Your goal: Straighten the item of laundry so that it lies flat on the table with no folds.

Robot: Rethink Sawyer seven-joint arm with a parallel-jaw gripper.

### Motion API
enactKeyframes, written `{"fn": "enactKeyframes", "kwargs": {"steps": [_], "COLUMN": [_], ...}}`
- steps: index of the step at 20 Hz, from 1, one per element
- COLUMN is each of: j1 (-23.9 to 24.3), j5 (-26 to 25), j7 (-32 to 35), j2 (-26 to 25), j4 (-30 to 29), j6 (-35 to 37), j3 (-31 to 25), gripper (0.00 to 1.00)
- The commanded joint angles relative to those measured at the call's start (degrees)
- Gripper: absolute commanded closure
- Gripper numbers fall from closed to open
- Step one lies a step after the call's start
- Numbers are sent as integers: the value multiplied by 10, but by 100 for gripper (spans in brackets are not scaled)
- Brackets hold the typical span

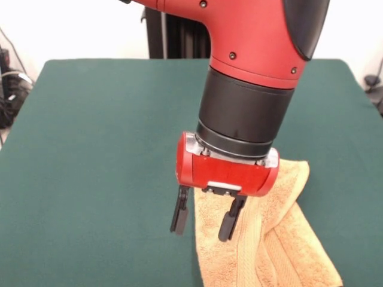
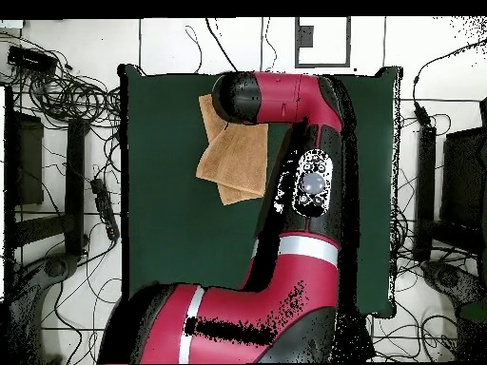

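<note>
The orange-tan towel (image 1: 269,239) lies crumpled and folded over itself at the near right of the dark green table (image 1: 96,149), running off the bottom edge of the front view. In the overhead view the towel (image 2: 233,157) lies near the table's far left part, partly under the arm. My gripper (image 1: 206,218) hangs open over the towel's left edge, one finger over bare table, the other over the cloth. It holds nothing. In the overhead view the arm's head hides the gripper.
The red and black arm (image 2: 285,219) crosses the table (image 2: 162,219) from the base side. Cables and dark equipment (image 2: 57,95) lie on the floor beside the table.
</note>
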State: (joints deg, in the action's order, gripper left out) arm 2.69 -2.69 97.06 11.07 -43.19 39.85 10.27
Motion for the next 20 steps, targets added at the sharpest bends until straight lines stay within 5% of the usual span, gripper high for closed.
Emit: {"fn": "enactKeyframes", "kwargs": {"steps": [1, 20], "j1": [-25, -18], "j5": [-1, 23], "j7": [59, 117], "j2": [37, 51], "j4": [-131, -277], "j6": [10, -55], "j3": [-40, -64], "gripper": [0, 0]}}
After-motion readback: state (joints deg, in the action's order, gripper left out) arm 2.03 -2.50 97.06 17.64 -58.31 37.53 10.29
